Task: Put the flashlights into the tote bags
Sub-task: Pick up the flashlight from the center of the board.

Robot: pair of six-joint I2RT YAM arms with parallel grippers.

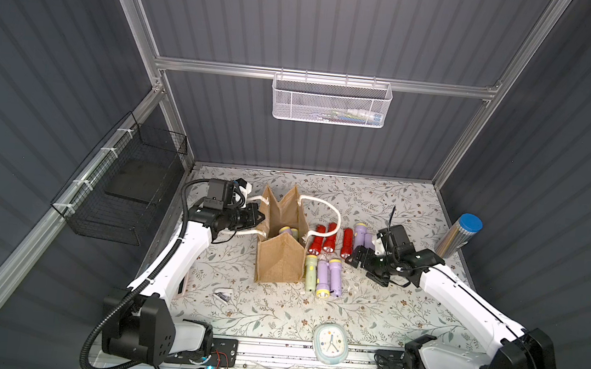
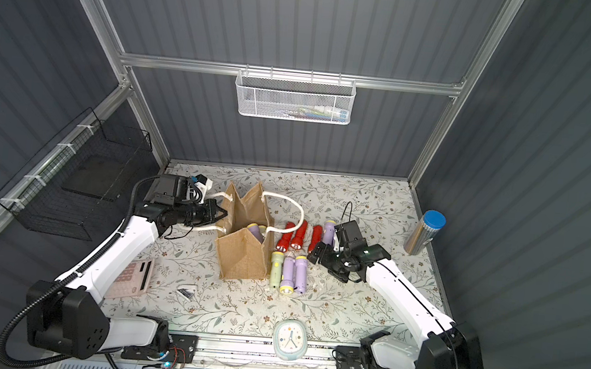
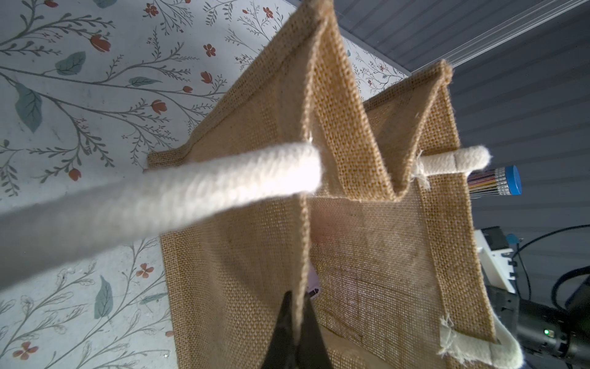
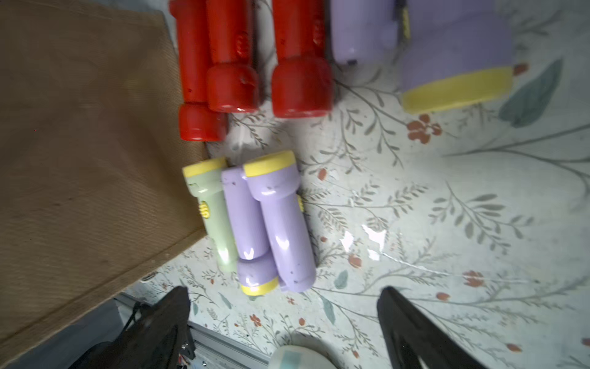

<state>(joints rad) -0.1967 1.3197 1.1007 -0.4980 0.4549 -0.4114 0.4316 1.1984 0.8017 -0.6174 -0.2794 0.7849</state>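
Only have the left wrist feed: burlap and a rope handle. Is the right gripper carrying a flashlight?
Observer: No. The right gripper is open, nothing between its jaws, above the floral tabletop.
Operator: Anything inside the bag?
Observer: Yes. In a top view a lavender flashlight with a yellow head shows inside the tote bag.
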